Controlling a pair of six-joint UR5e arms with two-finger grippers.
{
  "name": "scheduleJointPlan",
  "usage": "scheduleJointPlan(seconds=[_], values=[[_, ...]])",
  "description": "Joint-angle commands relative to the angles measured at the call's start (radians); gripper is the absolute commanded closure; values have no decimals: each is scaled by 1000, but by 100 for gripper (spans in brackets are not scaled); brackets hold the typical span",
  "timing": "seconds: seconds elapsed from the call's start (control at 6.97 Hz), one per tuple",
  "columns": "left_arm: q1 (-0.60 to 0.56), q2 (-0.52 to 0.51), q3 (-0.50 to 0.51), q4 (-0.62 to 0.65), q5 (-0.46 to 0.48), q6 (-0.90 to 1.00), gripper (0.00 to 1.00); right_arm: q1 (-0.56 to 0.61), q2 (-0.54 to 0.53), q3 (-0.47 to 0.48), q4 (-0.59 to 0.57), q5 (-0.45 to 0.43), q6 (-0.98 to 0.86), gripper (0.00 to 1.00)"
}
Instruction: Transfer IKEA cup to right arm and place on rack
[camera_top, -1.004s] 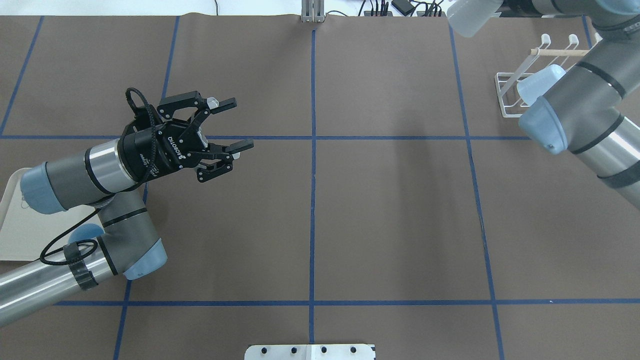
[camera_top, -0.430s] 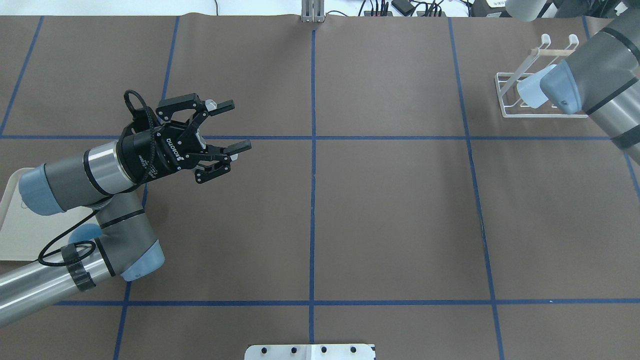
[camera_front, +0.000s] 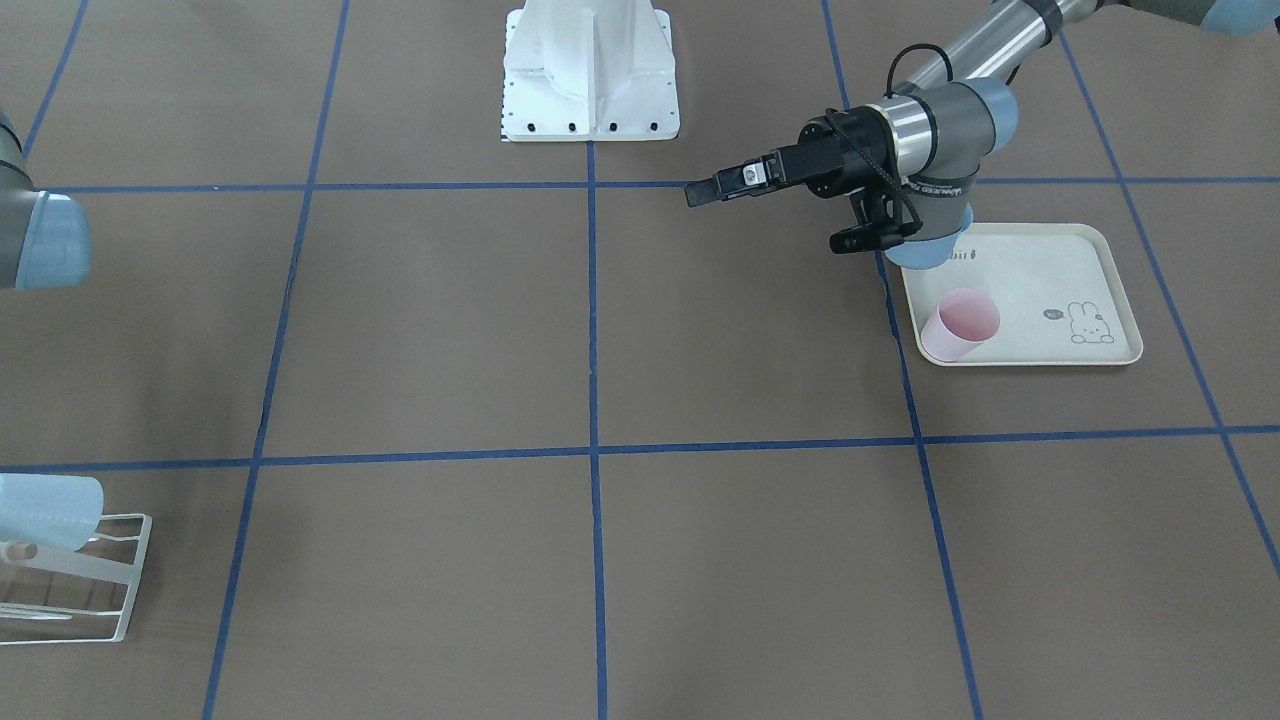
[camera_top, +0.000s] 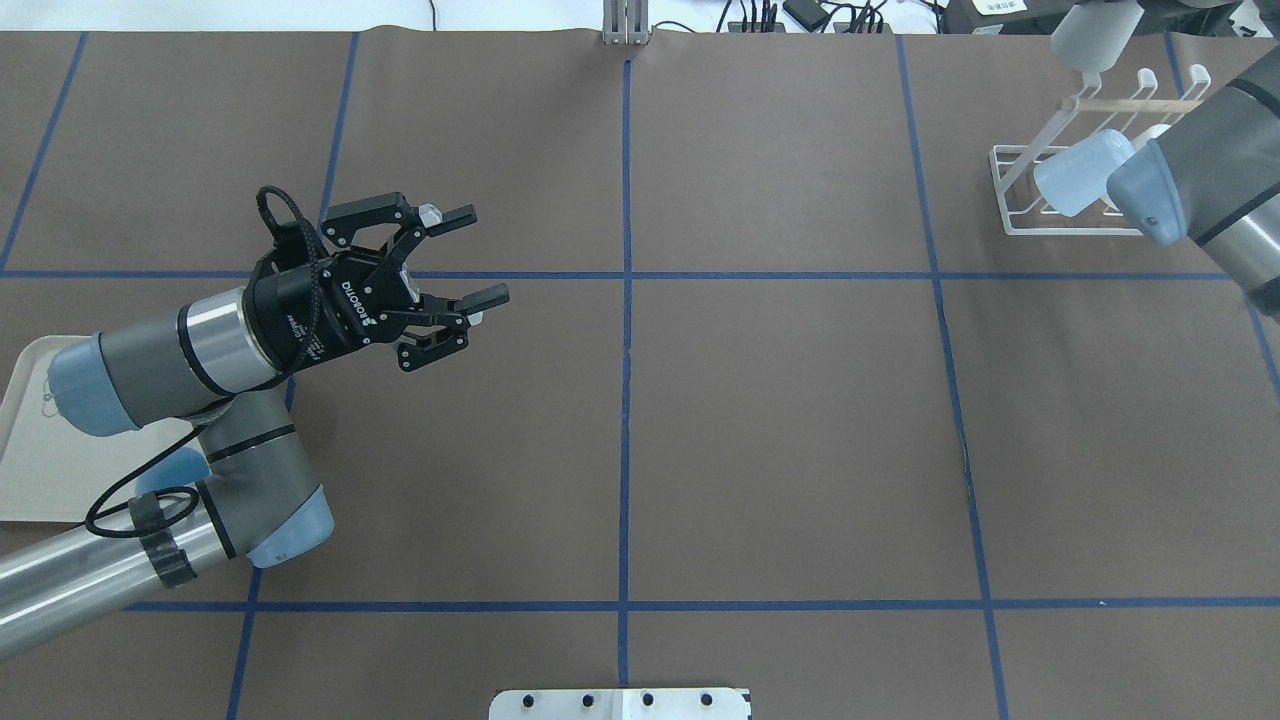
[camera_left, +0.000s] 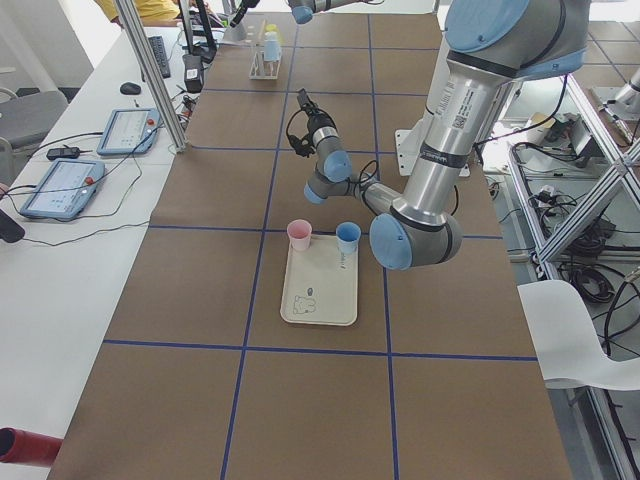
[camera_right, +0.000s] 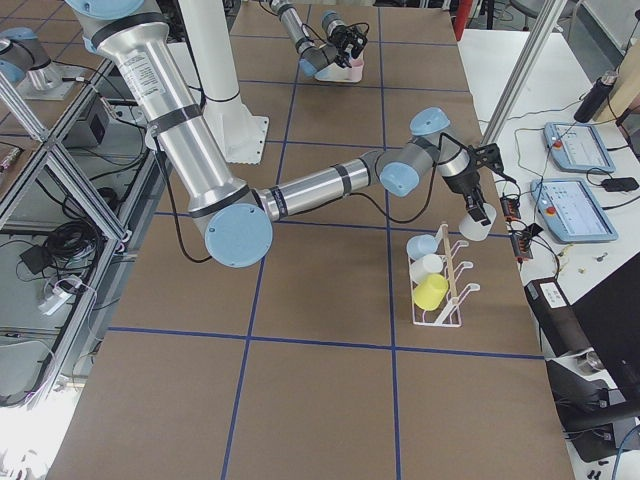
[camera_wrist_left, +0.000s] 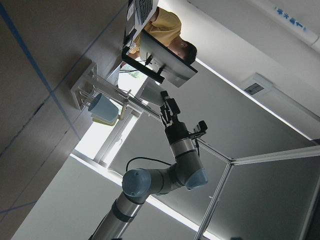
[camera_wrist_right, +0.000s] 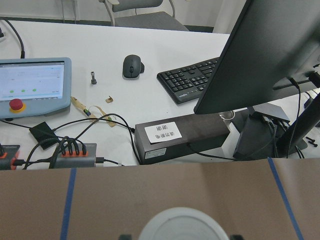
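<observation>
Right gripper (camera_right: 478, 206): closed on the IKEA cup (camera_right: 477, 224). The right wrist view shows only the cup's round white end between two dark finger tips at the bottom edge, so the contact itself is hard to judge.
IKEA cup position: hangs directly under the right gripper's fingers, in the air and off the table.
Rack (camera_top: 1060, 232): just below the right gripper and a little to the robot's side of it. The held cup sits over the peg end.
Rack contents: a pale blue cup (camera_top: 1080, 175), a white cup (camera_right: 430, 266) and a yellow cup (camera_right: 432, 291) in a row along the slanted bar, all beneath the right gripper.
Right arm (camera_right: 310, 185): stretched out high above the table to the rack corner.
Left gripper (camera_top: 480, 254): fingers spread wide, nothing between them, pointing toward the table's middle and well apart from the right gripper.
Tray (camera_front: 1110, 300): cream, rabbit print, behind and below the left gripper's wrist.
Tray contents: a pink cup (camera_front: 960, 323) and a blue cup (camera_left: 348, 236) standing side by side at the end nearest the left gripper.
</observation>
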Motion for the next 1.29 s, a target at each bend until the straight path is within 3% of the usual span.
scheduleJointPlan(seconds=[0.0,0.86,1.0,1.15], values=[[8,-1,7,-1,6,0,23,-1,-26,-7,0,1,0,100],[8,3,10,-3,6,0,22,-31,-36,-28,2,1,10,100],[8,3,10,-3,6,0,22,-31,-36,-33,2,1,10,70],[8,3,10,-3,6,0,22,-44,-39,-42,38,-9,13,1]])
